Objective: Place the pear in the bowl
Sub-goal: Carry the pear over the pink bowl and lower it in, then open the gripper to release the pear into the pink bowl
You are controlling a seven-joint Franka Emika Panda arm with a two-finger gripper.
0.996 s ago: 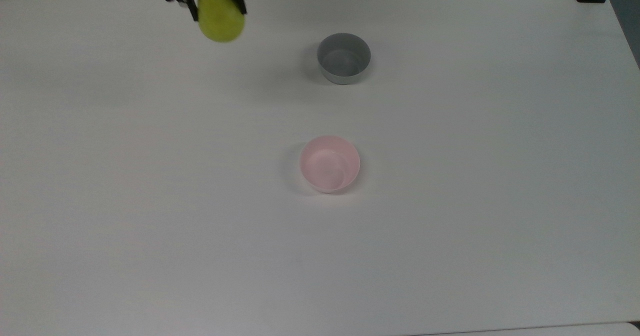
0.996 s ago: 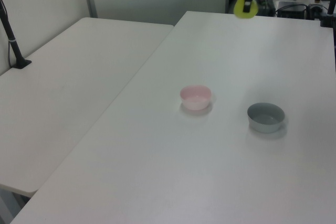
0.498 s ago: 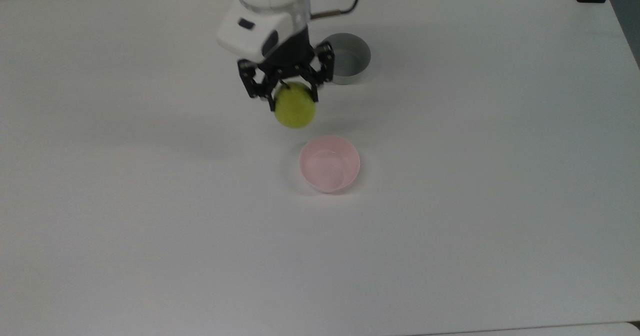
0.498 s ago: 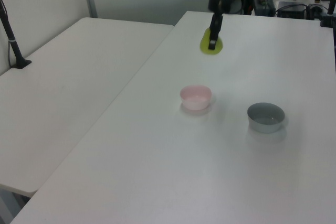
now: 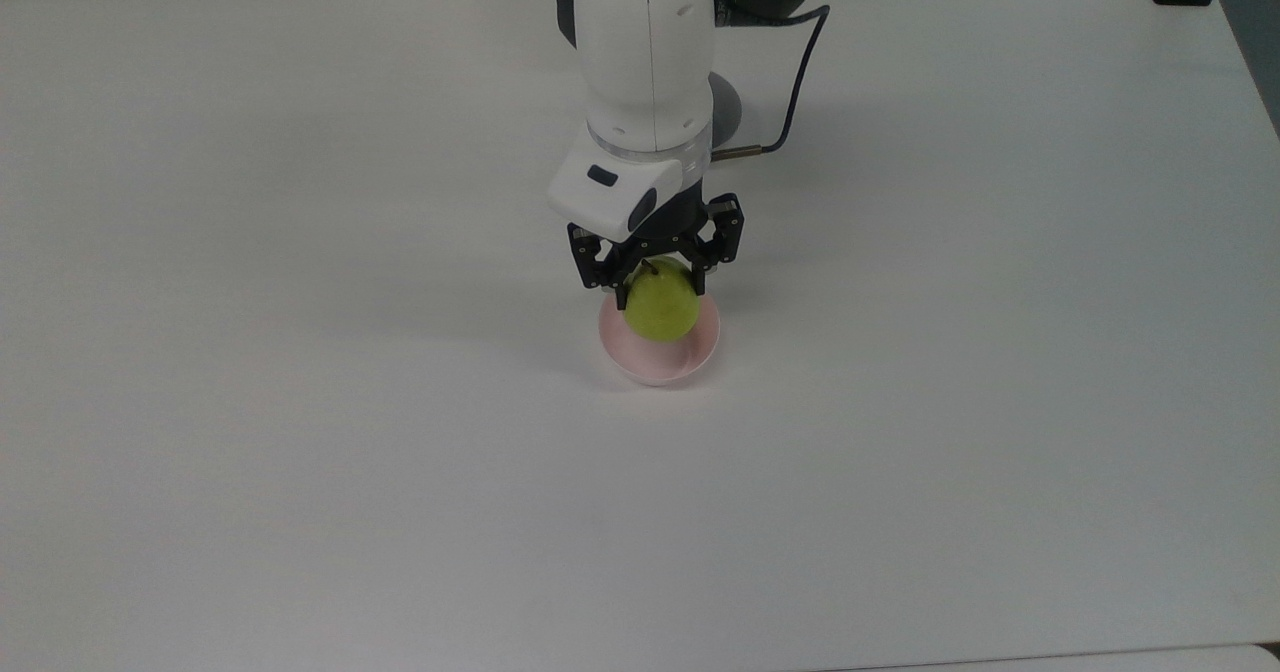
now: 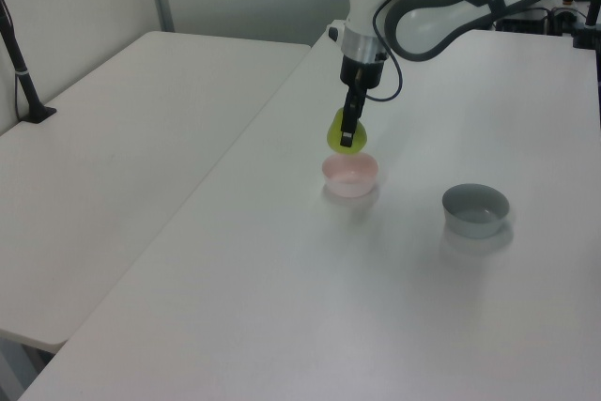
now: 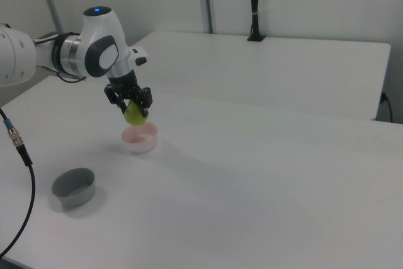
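Clamping the pear (image 5: pixel 661 308) between its two black fingers, my gripper (image 5: pixel 660 282) hangs just above the pink bowl (image 5: pixel 699 350), which stands on the white surface (image 5: pixel 300 402). In the top view the pear and my arm cover much of the bowl's inside and nearly all of the grey bowl (image 5: pixel 728 112) behind. From the left view, the pear (image 6: pixel 339 129) sits over the bowl's (image 6: pixel 350 174) far rim, not yet inside. Well apart, the grey bowl (image 6: pixel 476 209) holds nothing I can see.
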